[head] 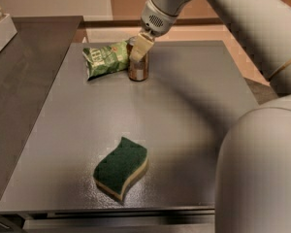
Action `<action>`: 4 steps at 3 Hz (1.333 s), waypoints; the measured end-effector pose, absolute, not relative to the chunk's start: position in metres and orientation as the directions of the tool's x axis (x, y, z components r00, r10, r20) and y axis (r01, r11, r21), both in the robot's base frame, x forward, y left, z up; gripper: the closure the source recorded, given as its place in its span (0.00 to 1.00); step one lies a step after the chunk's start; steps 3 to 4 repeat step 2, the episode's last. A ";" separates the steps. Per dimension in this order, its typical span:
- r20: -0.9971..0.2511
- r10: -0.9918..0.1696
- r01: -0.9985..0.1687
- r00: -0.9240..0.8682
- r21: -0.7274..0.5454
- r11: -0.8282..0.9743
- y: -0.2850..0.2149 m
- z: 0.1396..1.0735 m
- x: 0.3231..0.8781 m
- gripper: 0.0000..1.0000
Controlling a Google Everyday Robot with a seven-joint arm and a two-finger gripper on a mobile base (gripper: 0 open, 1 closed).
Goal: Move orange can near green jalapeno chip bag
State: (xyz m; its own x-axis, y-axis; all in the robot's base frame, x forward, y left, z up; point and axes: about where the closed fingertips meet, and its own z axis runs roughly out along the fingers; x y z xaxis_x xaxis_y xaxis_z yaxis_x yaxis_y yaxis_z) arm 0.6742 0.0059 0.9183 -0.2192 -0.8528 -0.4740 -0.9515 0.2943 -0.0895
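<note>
The orange can [138, 68] stands upright on the grey table [184, 110] at the far middle. The green jalapeno chip bag [105, 58] lies flat just left of it, its right edge almost touching the can. My gripper [137, 50] reaches down from the upper right and is wide open around the top of the can. One pale finger [141, 46] shows across the can's upper front; the other is hidden behind the can.
A dark green wavy sponge [121, 168] with a tan underside lies near the table's front edge. My arm's large pale body [262, 169] fills the right side. A darker counter [19, 81] adjoins the table on the left.
</note>
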 end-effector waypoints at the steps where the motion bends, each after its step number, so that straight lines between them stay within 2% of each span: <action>1: -0.474 -0.853 -0.952 -0.219 -0.087 0.292 0.008 0.916 0.675 0.00; 4: -0.474 -0.853 -0.952 -0.219 -0.087 0.292 0.008 0.916 0.675 0.00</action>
